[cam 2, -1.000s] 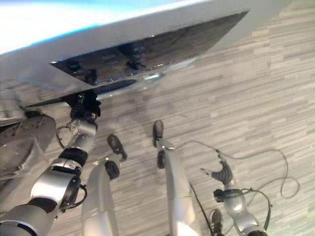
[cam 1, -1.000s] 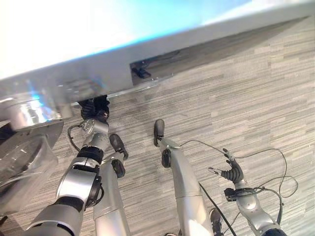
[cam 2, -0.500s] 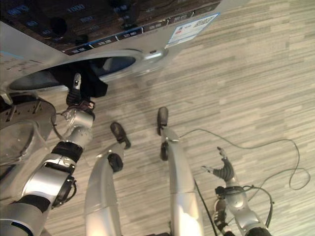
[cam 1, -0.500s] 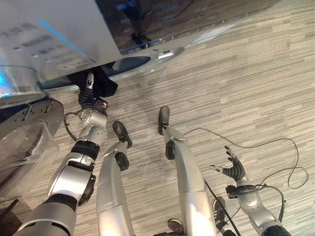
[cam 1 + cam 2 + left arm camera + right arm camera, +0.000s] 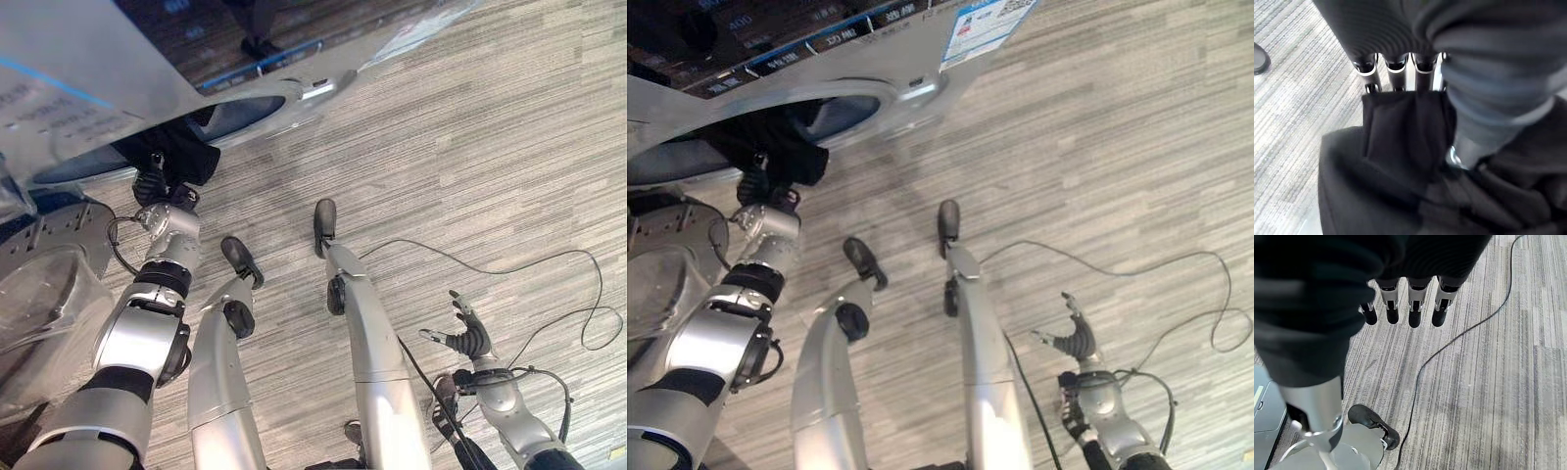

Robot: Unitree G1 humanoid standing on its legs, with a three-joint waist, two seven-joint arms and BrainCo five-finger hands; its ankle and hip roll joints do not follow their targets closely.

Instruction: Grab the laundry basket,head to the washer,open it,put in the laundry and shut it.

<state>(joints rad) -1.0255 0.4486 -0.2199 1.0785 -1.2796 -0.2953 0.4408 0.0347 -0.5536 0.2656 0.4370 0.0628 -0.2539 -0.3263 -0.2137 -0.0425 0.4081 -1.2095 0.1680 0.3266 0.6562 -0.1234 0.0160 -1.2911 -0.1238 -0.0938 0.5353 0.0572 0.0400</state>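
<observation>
One washer [image 5: 118,88], one open washer door [image 5: 49,304], one dark garment [image 5: 1400,171], two hands

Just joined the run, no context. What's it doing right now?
It's loading the washer. The left hand is gripping a dark garment and holding it at the washer's round opening, with the washer door swung open beside that arm. In the left wrist view the fingers are closed on the dark cloth. The right hand hangs over the bare floor with relaxed fingers, holding nothing.
</observation>
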